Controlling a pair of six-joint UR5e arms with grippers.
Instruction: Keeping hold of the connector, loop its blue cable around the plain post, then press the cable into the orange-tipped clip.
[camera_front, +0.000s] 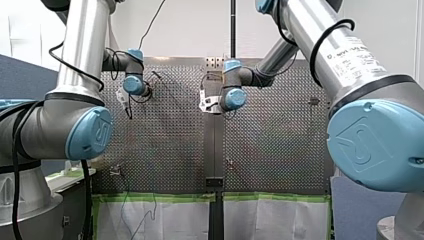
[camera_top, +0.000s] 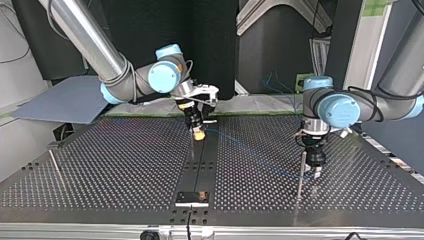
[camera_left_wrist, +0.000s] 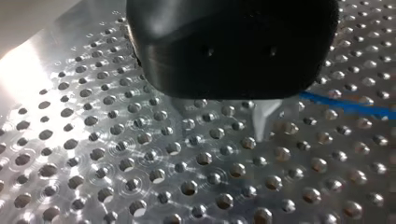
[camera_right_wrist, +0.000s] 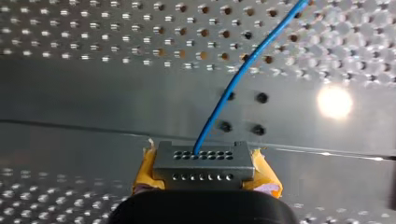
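While clamping connector (camera_right_wrist: 203, 162), right hand (camera_top: 198, 132) hovers.

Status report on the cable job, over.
Right gripper shut on connector. Blue cable runs off toward left gripper, open and empty beside a thin post. Nothing seen in the way.

Checking for print now. There's a white label (camera_front: 356, 54) on my right arm's silver tube with black lettering, too blurred for me to read. My left arm's blue joint cap (camera_front: 92, 134) and my right arm's big cap (camera_front: 372, 145) each show a moulded emblem, but I can't make out its letters.
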